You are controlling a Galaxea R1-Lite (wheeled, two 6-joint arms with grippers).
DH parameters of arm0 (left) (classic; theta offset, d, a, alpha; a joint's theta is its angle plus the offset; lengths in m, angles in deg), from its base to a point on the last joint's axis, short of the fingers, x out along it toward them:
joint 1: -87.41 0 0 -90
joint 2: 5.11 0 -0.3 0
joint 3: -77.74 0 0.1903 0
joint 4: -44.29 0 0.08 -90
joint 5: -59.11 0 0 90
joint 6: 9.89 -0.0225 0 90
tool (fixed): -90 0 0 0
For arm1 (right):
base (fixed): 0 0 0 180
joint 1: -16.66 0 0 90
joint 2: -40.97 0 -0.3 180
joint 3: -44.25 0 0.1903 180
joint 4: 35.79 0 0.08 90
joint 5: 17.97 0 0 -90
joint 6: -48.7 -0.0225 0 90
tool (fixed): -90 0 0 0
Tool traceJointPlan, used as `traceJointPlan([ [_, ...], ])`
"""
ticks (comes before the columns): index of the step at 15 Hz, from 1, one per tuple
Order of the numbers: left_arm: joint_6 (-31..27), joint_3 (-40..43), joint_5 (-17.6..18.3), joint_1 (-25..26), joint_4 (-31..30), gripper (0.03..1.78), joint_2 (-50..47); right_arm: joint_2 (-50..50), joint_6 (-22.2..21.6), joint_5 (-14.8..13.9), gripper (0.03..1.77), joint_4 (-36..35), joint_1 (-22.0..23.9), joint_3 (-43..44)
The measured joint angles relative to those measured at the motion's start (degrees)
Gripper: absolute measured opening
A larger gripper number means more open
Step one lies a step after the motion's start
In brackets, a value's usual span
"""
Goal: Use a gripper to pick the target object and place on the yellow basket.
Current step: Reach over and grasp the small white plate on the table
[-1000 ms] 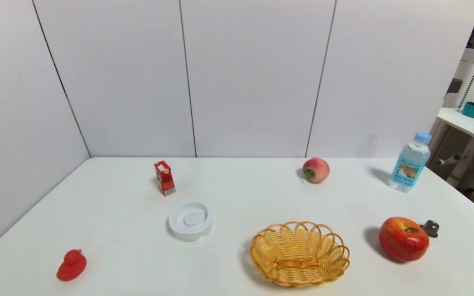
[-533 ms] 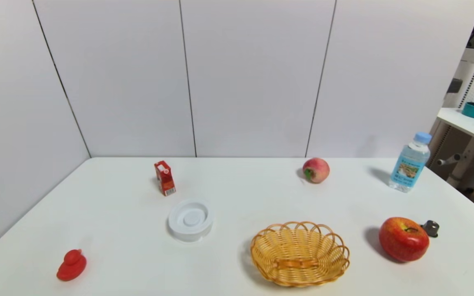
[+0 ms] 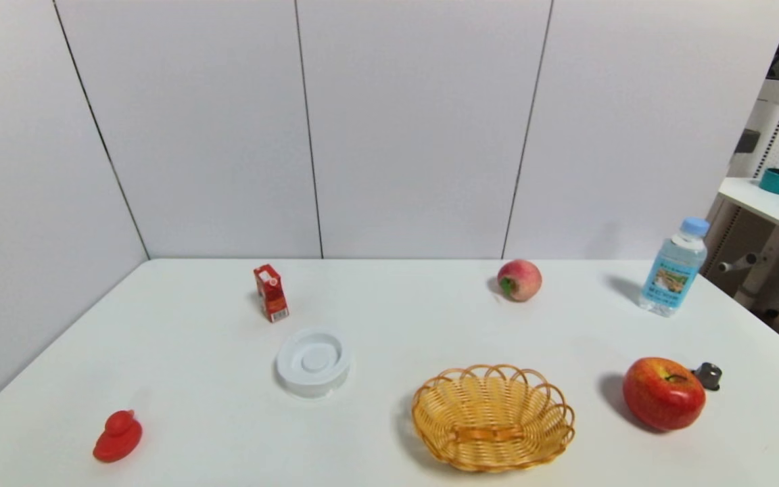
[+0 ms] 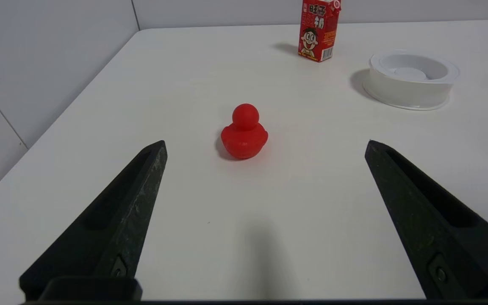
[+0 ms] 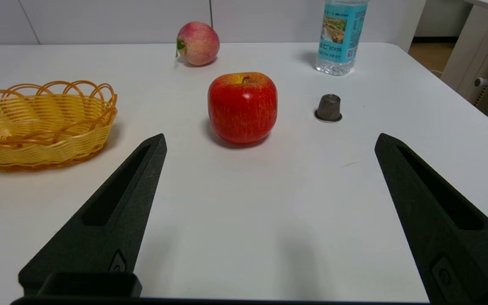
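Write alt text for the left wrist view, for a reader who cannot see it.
The open left gripper hovers low over a white table, its two black fingers spread wide and holding nothing. A small red duck stands just beyond the fingertips; farther off are a white round dish and a red drink carton.

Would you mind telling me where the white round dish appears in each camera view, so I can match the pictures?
Head view: white round dish sits left of centre on the table, left of the yellow basket.
Left wrist view: the dish lies far off, beyond the open left gripper.
Right wrist view: not in it.
Shared landmark: the red carton stands behind the dish.
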Motion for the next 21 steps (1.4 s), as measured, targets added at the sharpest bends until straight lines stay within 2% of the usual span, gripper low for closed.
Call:
traceJointPlan([
  [4,-0.41,-9.57,0.57,0.0,0.28,1.69,10.07,0.0,-0.02,0.0,1.7,-0.02,0.0,0.0],
  [8,-3.97,-27.98,0.83,-0.07,0.87,1.69,25.67,0.0,-0.02,0.0,1.7,0.0,0.0,0.0],
  [11,-8.74,-39.86,2.73,-2.41,1.28,1.69,37.68,0.0,0.0,0.0,1.7,0.0,0.0,0.0],
  [14,-11.25,-50.14,4.99,-10.65,2.24,1.69,48.79,0.0,-0.02,0.0,1.7,-0.02,0.0,0.0],
  [18,-12.11,-58.36,6.14,-22.33,2.71,1.69,62.57,0.0,-0.02,0.0,1.7,-0.02,0.02,0.0],
  [21,-12.8,-61.66,6.36,-27.1,2.79,1.69,72.44,0.0,-0.02,0.02,1.7,-0.02,0.02,0.0],
])
